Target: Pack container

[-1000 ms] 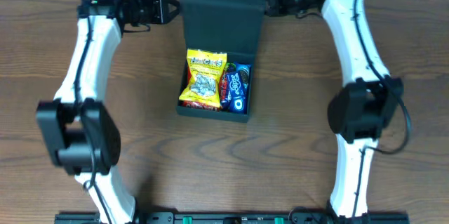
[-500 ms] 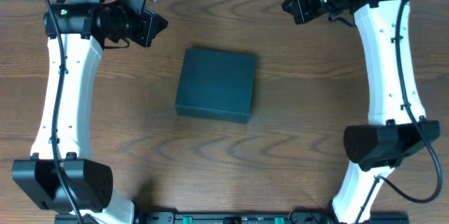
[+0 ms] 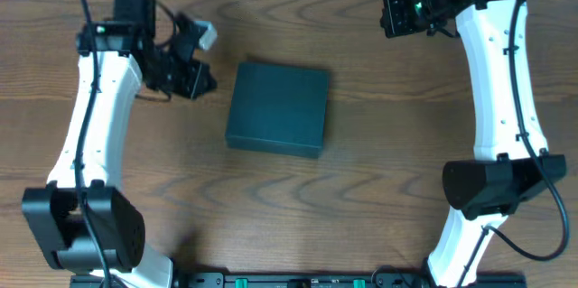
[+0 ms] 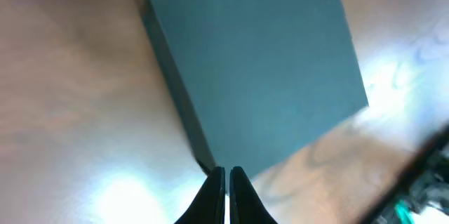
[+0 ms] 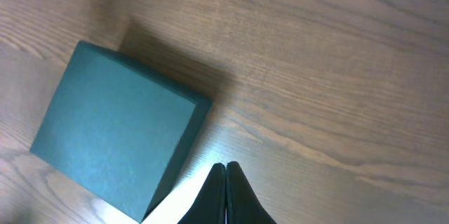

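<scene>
The container [image 3: 276,108], a dark teal-green box, lies mid-table with its lid down flat; nothing inside shows. It fills the top of the left wrist view [image 4: 259,69] and sits at the left of the right wrist view [image 5: 116,129]. My left gripper [image 3: 200,81] hangs just left of the box's upper left corner, shut and empty [image 4: 226,175]. Off the box's far right corner, well apart from it, my right gripper [image 3: 395,14] is shut with nothing in it [image 5: 225,168].
Brown wood-grain table [image 3: 361,189] all around the box. The arm bases stand at the near edge, left [image 3: 86,234] and right [image 3: 492,189]. A dark rail [image 3: 298,279] runs along the front.
A second ago the lid stood open with snack packets showing; it is down now. My left gripper has since dropped lower, closer to the box's left side. The right gripper barely moved.
</scene>
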`<action>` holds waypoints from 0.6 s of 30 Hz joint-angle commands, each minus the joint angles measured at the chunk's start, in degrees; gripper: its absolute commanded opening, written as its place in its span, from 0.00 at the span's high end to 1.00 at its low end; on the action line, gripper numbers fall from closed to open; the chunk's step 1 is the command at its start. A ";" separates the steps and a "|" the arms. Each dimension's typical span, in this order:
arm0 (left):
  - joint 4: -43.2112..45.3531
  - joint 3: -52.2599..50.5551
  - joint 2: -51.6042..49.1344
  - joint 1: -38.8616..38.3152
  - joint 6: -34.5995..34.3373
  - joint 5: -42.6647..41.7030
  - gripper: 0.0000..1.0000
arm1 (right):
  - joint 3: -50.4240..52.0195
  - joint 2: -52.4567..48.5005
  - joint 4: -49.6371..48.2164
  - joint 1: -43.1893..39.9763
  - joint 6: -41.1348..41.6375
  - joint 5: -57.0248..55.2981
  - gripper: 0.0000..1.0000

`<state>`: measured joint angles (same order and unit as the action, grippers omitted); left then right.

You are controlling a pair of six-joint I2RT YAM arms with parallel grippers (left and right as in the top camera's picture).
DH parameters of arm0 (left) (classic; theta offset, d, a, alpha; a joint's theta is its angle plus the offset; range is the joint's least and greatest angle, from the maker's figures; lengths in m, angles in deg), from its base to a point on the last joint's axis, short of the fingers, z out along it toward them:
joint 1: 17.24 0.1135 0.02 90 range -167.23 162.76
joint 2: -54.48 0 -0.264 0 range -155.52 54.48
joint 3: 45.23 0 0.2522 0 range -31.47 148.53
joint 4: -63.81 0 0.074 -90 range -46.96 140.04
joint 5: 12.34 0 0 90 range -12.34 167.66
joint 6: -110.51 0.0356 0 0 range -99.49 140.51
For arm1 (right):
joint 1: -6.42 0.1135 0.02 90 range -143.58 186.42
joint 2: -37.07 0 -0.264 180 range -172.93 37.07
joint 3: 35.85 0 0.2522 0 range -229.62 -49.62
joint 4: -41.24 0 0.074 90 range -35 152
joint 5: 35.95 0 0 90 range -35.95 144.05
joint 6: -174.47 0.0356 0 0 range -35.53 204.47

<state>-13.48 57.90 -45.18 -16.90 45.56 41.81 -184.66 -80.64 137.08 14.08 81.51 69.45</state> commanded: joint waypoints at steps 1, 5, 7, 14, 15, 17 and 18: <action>0.11 -4.20 1.81 0.37 -2.95 -4.04 0.94 | -0.63 2.03 1.07 -0.46 2.10 -0.85 0.98; 0.46 -6.27 12.50 0.39 -5.51 -2.78 0.94 | -0.63 8.63 3.82 -0.33 2.10 -3.02 0.98; 0.83 -7.78 20.20 0.39 -5.84 -0.68 0.94 | -0.59 12.66 5.62 0.07 2.08 -3.04 0.98; -0.74 -16.57 44.68 0.39 -5.81 0.44 0.94 | 6.97 27.47 11.06 7.54 5.01 -9.27 0.98; -1.44 -17.88 47.10 0.39 -5.81 0.39 0.94 | 9.99 30.14 10.95 9.44 6.60 -11.54 0.98; -3.56 -20.26 51.45 0.39 -5.79 0.07 0.94 | 17.27 36.22 10.12 13.57 9.90 -15.69 0.98; -4.76 -21.16 53.22 0.39 -5.79 0.04 0.94 | 21.33 39.56 9.40 15.63 11.39 -16.96 0.98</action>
<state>-16.74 40.10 5.72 -16.85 40.01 41.22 -171.22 -45.38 146.92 25.69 87.13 59.79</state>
